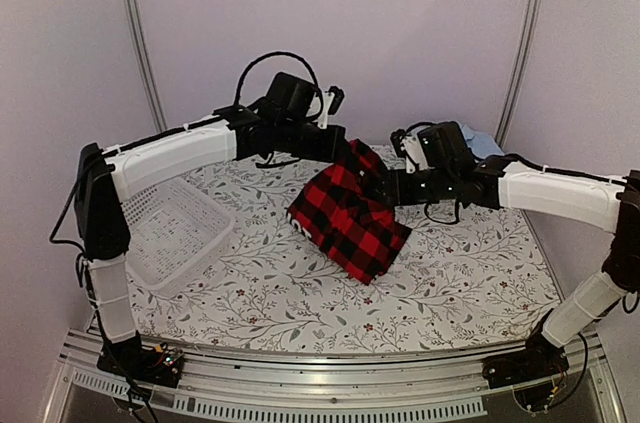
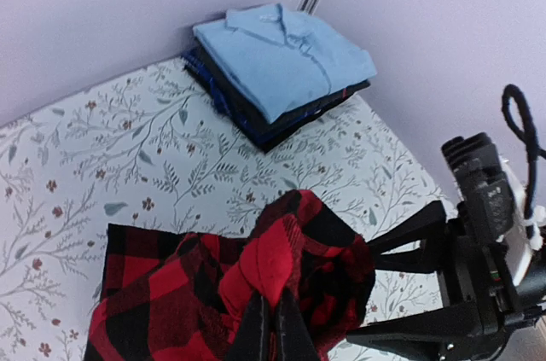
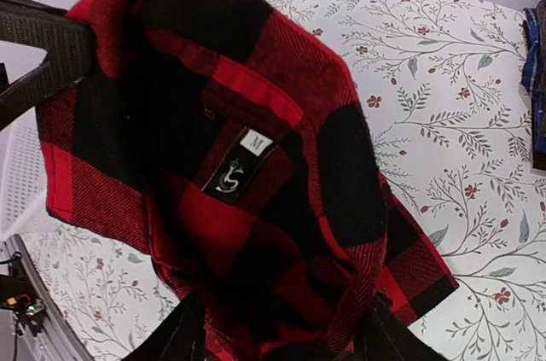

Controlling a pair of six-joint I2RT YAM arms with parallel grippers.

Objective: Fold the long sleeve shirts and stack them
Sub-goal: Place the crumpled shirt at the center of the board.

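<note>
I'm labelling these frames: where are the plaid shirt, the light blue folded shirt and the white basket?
Plaid shirt (image 1: 350,223): top external view, its checked body panel.
Light blue shirt (image 2: 286,58): left wrist view, its folded front below the collar.
White basket (image 1: 175,228): top external view, its mesh floor.

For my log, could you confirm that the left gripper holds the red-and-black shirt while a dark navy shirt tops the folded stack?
Not quite: the left wrist view shows a light blue shirt topping the folded stack. The left gripper does hold the red-and-black shirt.
</note>
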